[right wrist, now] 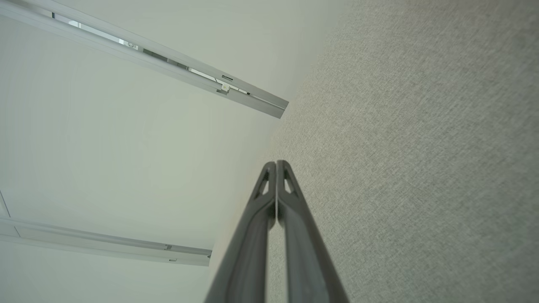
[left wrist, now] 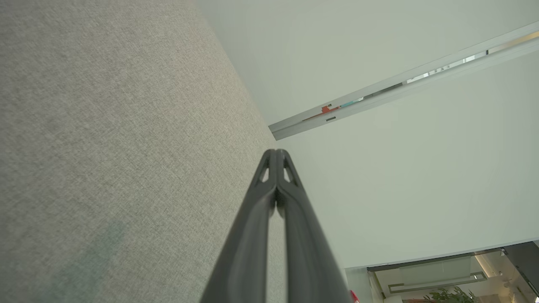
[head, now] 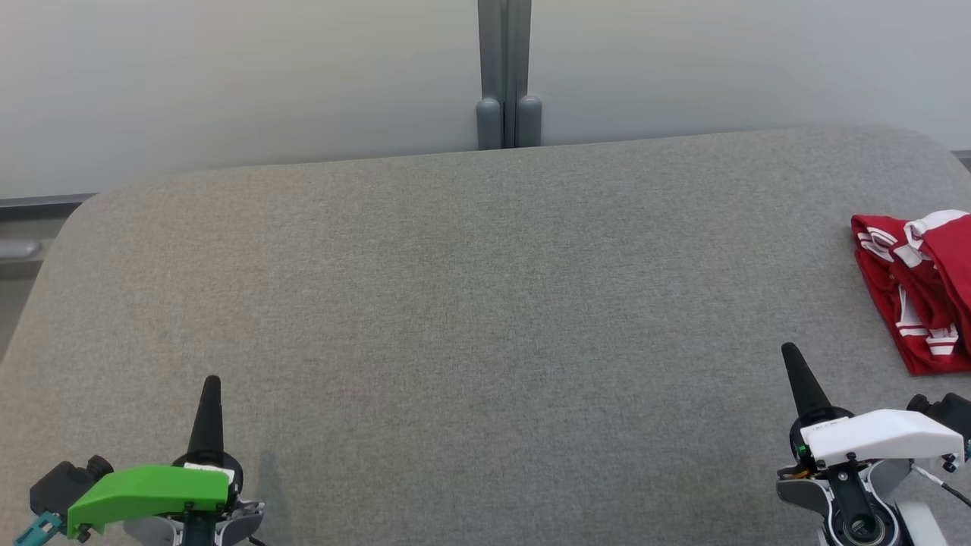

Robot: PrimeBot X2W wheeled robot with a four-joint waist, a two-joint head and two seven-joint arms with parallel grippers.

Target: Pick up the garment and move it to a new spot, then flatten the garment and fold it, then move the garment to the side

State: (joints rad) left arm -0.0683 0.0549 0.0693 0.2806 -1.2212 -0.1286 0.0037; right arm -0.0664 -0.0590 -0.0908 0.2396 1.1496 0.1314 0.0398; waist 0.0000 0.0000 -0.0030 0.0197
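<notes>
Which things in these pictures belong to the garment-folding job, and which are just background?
Job: red-and-white garment; grey fabric table; left gripper, shut; right gripper, shut.
Background: grey partition post; pale wall panels.

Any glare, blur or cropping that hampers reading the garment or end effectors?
Head view: soft even light, sharp; the garment is cut by the right edge; a faint shadow beside the left end effector. Left wrist view: sharp, no glare, scene tilted. Right wrist view: right end effector crisp, table evenly lit.
</notes>
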